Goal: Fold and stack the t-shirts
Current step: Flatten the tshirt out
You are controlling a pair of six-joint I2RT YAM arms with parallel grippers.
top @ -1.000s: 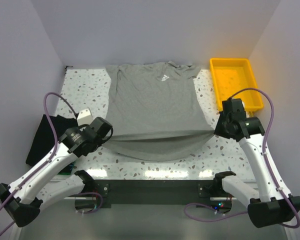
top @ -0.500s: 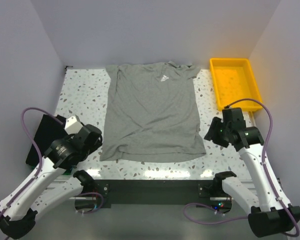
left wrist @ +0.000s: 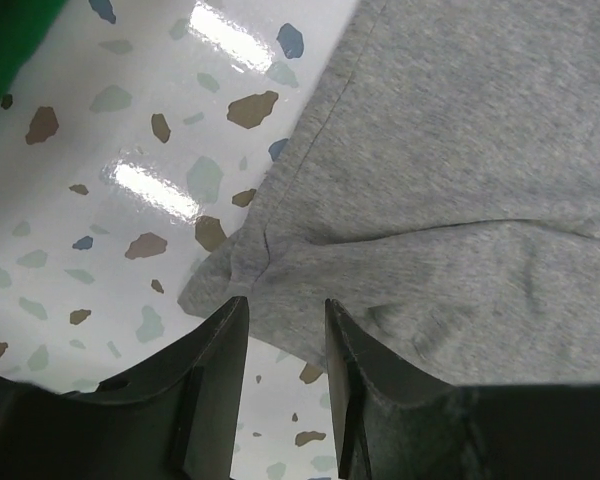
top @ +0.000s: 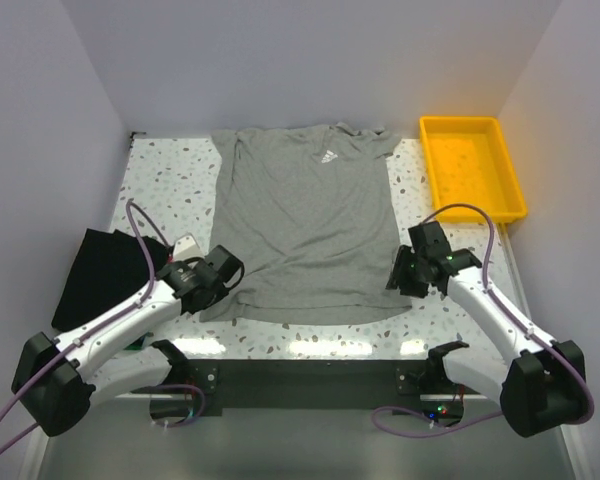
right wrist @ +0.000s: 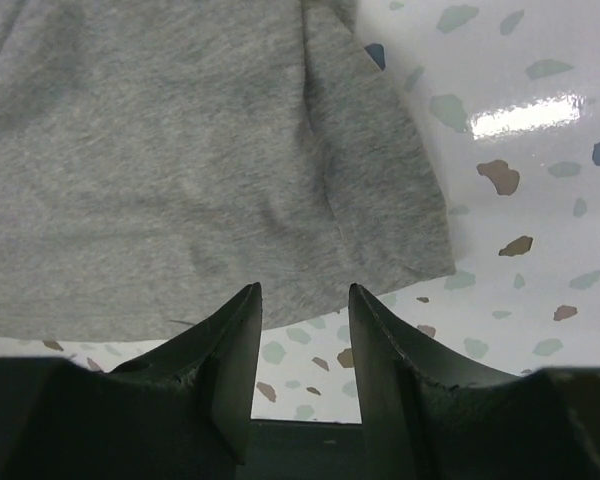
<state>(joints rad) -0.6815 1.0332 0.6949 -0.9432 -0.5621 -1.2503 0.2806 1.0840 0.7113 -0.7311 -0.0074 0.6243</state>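
A heather-grey t-shirt (top: pixel 305 220) with a small white chest logo lies flat on the speckled table, collar at the far edge, hem near. My left gripper (top: pixel 220 283) is open just above the shirt's near-left hem corner (left wrist: pixel 230 275). My right gripper (top: pixel 400 275) is open just above the near-right hem corner (right wrist: pixel 410 250). Neither holds fabric. A folded black t-shirt (top: pixel 100 275) lies at the left edge. A strip of green fabric (left wrist: pixel 10 30) shows in the left wrist view's corner.
A yellow plastic tray (top: pixel 472 165) stands at the back right, with nothing in it. Bare speckled table (top: pixel 165 185) lies on both sides of the shirt. Grey walls close in the back and sides.
The lifted hem has been let go and the shirt now lies flat. Both arms swung out, then came back in and down to the two near hem corners.
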